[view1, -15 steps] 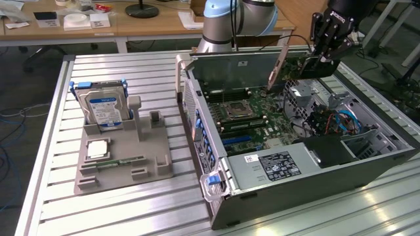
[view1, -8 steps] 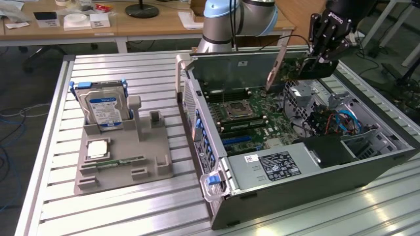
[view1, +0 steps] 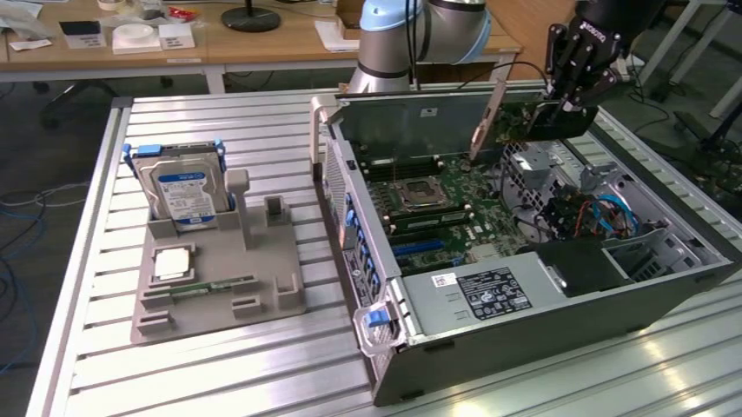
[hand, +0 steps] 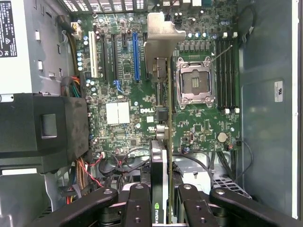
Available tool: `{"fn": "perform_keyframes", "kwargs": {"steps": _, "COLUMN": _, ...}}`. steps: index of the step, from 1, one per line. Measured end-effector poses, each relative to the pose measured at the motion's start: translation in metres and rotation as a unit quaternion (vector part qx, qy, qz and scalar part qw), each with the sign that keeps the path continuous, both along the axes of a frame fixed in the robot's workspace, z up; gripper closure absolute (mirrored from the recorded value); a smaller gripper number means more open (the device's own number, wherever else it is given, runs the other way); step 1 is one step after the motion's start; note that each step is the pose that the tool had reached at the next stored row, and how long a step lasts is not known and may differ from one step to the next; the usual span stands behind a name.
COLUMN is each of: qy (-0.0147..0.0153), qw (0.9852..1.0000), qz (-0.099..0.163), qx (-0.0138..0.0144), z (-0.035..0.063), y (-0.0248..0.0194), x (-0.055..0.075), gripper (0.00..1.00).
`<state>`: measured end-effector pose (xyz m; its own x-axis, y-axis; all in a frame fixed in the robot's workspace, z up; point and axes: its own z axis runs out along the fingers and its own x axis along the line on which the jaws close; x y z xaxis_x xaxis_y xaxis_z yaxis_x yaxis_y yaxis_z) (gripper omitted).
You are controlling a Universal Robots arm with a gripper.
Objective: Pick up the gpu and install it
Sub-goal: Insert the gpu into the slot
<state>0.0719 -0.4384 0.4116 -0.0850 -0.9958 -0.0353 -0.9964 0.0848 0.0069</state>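
- The jaws are clamped on the top edge of the gpu (view1: 527, 126), which is held upright on its edge.
- The gpu hangs over the open computer case (view1: 522, 330), above the motherboard (view1: 464, 208).
- In the wrist view, the gpu (hand: 162, 94) lies between the blue expansion slot (hand: 136, 56) and the CPU socket (hand: 194, 82).
- To the exterior view's left of the case, a grey holder (view1: 221, 278) on the tabletop (view1: 232, 373) carries an upright hard drive (view1: 182, 191).
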Motion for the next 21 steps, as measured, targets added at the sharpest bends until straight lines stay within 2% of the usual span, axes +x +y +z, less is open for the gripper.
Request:
{"fn": "perform_keyframes", "kwargs": {"steps": 5, "qy": 0.0000, "qw": 1.0000, "qz": 0.000, "qx": 0.0000, "z": -0.0032, "y": 0.0000, "x": 0.000, "gripper": 0.73}}
{"fn": "perform_keyframes", "kwargs": {"steps": 21, "qy": 0.0000, "qw": 1.0000, "qz": 0.000, "qx": 0.0000, "z": -0.0249, "y": 0.0000, "x": -0.009, "gripper": 0.73}}
